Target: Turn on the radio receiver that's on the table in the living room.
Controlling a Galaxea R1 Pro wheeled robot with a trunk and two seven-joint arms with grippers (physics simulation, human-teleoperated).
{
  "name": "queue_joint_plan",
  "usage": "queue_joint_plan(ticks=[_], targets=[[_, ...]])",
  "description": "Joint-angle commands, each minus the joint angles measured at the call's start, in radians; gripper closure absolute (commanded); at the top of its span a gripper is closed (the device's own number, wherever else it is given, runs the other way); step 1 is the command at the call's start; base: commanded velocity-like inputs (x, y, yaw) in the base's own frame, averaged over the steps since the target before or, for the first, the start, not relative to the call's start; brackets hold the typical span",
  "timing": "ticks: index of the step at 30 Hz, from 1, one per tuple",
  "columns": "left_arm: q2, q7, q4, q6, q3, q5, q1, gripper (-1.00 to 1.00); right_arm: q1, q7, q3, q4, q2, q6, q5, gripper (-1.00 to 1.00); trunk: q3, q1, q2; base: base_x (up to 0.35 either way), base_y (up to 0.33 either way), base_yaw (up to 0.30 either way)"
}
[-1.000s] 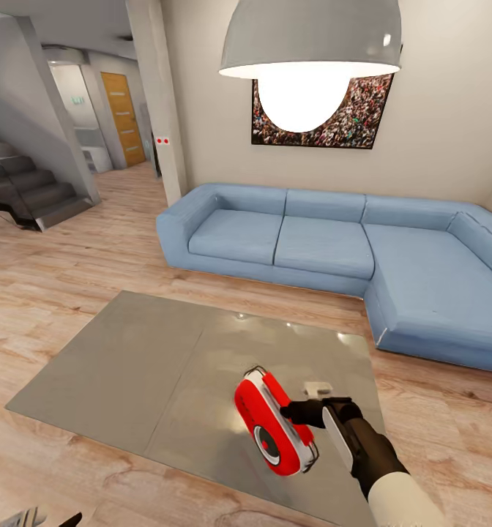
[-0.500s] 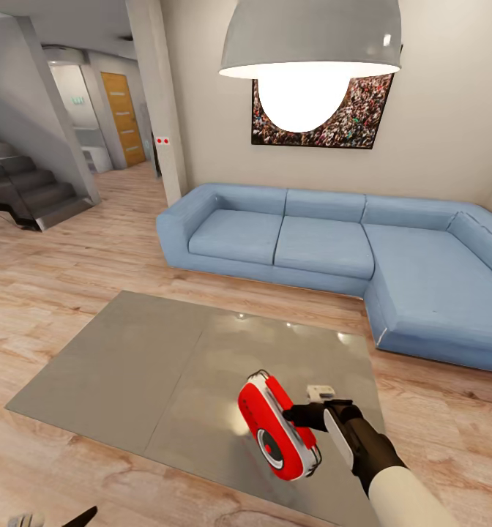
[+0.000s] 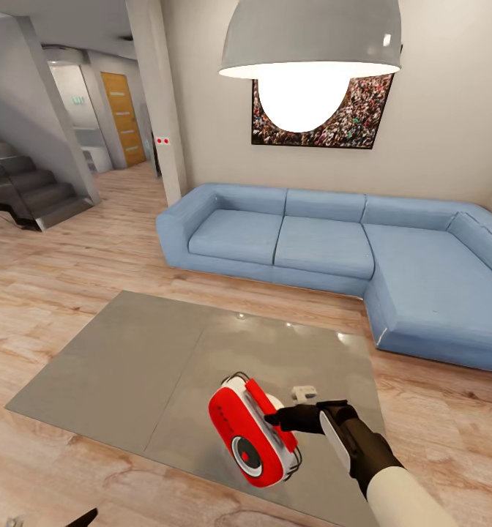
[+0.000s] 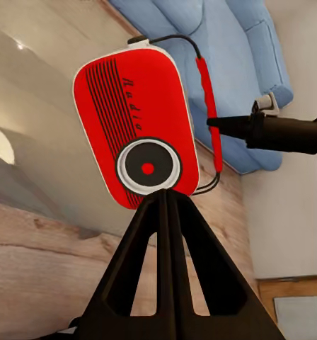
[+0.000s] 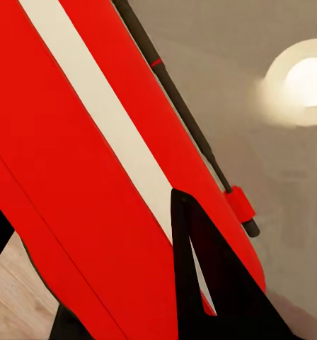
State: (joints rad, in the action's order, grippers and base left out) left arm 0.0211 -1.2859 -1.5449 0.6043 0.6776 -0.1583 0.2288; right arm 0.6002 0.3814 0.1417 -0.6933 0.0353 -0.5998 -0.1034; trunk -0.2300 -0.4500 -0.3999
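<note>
— Shifted left and nearer since a second ago: radio receiver (image 3: 252,435), carried in right gripper (image 3: 274,419); tilted, dial facing near-left, hanging just above near right part of table (image 3: 129,366); sofa (image 3: 334,249) and pendant lamp (image 3: 310,44) unmoved.

— Right gripper clamped on radio receiver, then?

— Looks so; one dark finger (image 5: 208,283) pressed on red casing in right wrist view, another dark shape at the opposite edge; grasp near the thin handle (image 4: 209,106). Left gripper (image 4: 169,212) pinched together with nothing between, tip pointed at round dial (image 4: 148,168), close but apparently not touching.

— Risks?

— Probably a push on the dial twisting the tilted radio in a narrow pinch; could slip out and drop onto glossy top; a poke off-centre might skid along the face and miss the switch.

— Anything unclear?

— Left arm cut off at near edge in head view, just a dark sliver; switch itself not identifiable; actual contact under right fingers hidden by casing.
</note>
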Motion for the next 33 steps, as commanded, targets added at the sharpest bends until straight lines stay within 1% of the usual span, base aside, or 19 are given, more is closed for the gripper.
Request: queue_joint_plan(ticks=[1, 4, 7, 10, 11, 23, 33], targets=[[-0.001, 0.0, 0.0, 0.0, 0.004, 0.0, 0.0, 1.0, 0.0, -0.004, -0.001, 0.0, 0.0, -0.005, -0.019, 1.0, 0.0, 0.0, 0.0, 0.0, 0.0, 0.0], [-0.004, 0.001, 0.0, 0.0, 0.021, 0.0, 0.0, 1.0, 0.0, -0.003, -0.001, 0.002, -0.001, 0.0, -0.021, 1.0, 0.0, 0.0, 0.0, 0.0, 0.0, 0.0], [-0.005, 0.0, 0.0, 0.001, 0.058, 0.0, 0.0, 1.0, 0.0, -0.003, -0.001, 0.011, -0.001, 0.015, -0.023, 1.0, 0.0, 0.0, 0.0, 0.0, 0.0, 0.0], [-0.007, -0.001, 0.0, 0.0, 0.084, -0.002, 0.0, 1.0, 0.0, -0.003, -0.002, 0.019, -0.002, 0.019, -0.024, 1.0, 0.0, 0.0, 0.0, 0.0, 0.0, 0.0], [-0.008, -0.001, 0.0, 0.0, 0.087, -0.002, 0.0, 1.0, 0.0, -0.003, -0.002, 0.02, -0.003, 0.019, -0.024, 1.0, 0.0, 0.0, 0.0, 0.0, 0.0, 0.0], [-0.009, -0.002, 0.0, 0.003, 0.09, -0.003, 0.0, 1.0, 0.0, -0.009, 0.0, 0.02, -0.002, 0.02, -0.013, 1.0, 0.0, 0.0, 0.0, 0.0, 0.0, 0.0], [-0.009, -0.003, 0.0, 0.006, 0.091, -0.003, 0.0, 1.0, 0.0, -0.003, 0.0, 0.02, -0.002, 0.016, -0.014, 1.0, 0.0, 0.0, 0.0, 0.0, 0.0, 0.0]])
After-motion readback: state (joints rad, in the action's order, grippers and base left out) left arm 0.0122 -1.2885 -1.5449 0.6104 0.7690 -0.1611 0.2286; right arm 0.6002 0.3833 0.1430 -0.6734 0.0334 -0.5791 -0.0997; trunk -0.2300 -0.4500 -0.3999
